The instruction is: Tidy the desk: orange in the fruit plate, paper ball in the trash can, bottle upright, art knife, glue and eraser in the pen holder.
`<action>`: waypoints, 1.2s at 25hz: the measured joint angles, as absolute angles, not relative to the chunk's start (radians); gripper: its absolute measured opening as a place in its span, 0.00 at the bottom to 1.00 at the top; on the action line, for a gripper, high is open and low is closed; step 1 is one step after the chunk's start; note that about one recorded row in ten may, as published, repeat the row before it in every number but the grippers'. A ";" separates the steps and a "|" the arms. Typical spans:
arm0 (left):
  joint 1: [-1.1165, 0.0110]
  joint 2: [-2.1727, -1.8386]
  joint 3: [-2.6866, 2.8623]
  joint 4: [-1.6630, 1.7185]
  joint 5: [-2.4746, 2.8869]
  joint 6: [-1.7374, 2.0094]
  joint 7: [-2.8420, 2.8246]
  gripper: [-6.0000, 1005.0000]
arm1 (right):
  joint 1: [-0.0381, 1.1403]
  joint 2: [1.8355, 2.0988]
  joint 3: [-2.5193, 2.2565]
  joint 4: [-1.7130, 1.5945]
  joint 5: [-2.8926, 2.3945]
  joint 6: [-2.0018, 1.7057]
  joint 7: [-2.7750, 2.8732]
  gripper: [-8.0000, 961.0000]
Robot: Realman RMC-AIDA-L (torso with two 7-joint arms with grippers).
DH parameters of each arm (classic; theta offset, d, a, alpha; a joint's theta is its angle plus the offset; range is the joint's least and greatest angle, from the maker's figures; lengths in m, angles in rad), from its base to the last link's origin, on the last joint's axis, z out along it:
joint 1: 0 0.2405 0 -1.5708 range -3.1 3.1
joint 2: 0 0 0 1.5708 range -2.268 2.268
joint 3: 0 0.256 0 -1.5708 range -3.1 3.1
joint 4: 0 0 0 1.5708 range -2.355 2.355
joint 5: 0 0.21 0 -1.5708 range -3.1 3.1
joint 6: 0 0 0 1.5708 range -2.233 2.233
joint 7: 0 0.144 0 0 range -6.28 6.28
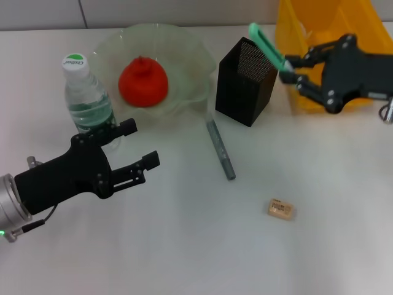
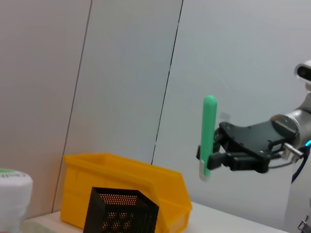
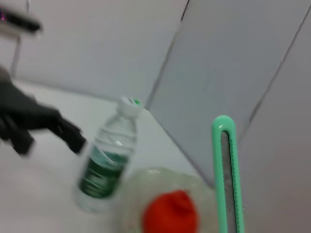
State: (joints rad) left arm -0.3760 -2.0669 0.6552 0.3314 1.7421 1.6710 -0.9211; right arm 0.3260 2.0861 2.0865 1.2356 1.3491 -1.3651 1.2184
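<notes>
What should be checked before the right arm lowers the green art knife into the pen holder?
1. Right gripper shut on the art knife: ok.
2. Knife over the pen holder opening: cannot tell; the head view shows it near the rim.
3. Holder upright: ok.
4. Left gripper open, well away, beside the bottle: ok.
5. Bottle upright, orange in the fruit plate: ok.
6. Glue and eraser lying on the table: ok.

Green art knife (image 1: 266, 44), black mesh pen holder (image 1: 244, 83), yellow bin (image 1: 295, 37).
</notes>
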 joint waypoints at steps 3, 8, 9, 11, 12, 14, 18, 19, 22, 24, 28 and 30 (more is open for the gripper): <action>-0.380 -2.064 0.652 0.331 1.742 1.667 -0.923 0.83 | 0.290 2.086 2.052 1.335 1.353 -1.286 1.100 0.20; -0.385 -2.067 0.646 0.330 1.741 1.657 -0.919 0.83 | 0.307 2.082 1.990 1.388 1.264 -1.153 0.957 0.21; -0.385 -2.067 0.646 0.330 1.741 1.657 -0.919 0.83 | 0.307 2.082 1.990 1.388 1.264 -1.153 0.957 0.21; -0.390 -2.069 0.635 0.318 1.735 1.640 -0.891 0.83 | 0.313 2.083 1.957 1.391 1.203 -1.089 0.888 0.22; -0.390 -2.070 0.633 0.316 1.733 1.637 -0.886 0.83 | 0.315 2.083 1.938 1.392 1.178 -1.054 0.856 0.22; -0.393 -2.071 0.627 0.298 1.721 1.624 -0.864 0.83 | 0.308 2.083 1.866 1.415 1.098 -0.927 0.771 0.22; -0.395 -2.070 0.627 0.287 1.715 1.621 -0.873 0.83 | 0.262 2.083 1.749 1.507 0.982 -0.772 0.708 0.23; -0.395 -2.070 0.627 0.287 1.715 1.621 -0.873 0.83 | 0.262 2.083 1.749 1.507 0.982 -0.772 0.708 0.23; -0.395 -2.069 0.627 0.287 1.715 1.622 -0.880 0.83 | 0.230 2.082 1.682 1.604 0.901 -0.719 0.693 0.24; -0.395 -2.069 0.623 0.287 1.715 1.624 -0.881 0.83 | 0.221 2.082 1.646 1.649 0.827 -0.691 0.693 0.24; -0.396 -2.070 0.615 0.287 1.715 1.627 -0.876 0.83 | 0.211 2.081 1.521 1.652 0.602 -0.536 0.692 0.25; -0.397 -2.071 0.615 0.287 1.713 1.627 -0.874 0.83 | 0.208 2.081 1.500 1.651 0.562 -0.511 0.692 0.25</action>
State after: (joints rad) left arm -0.3969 -2.0709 0.6149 0.2869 1.7125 1.6272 -0.8742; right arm 0.2079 2.0812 1.4999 1.6507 0.5620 -0.5113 0.6917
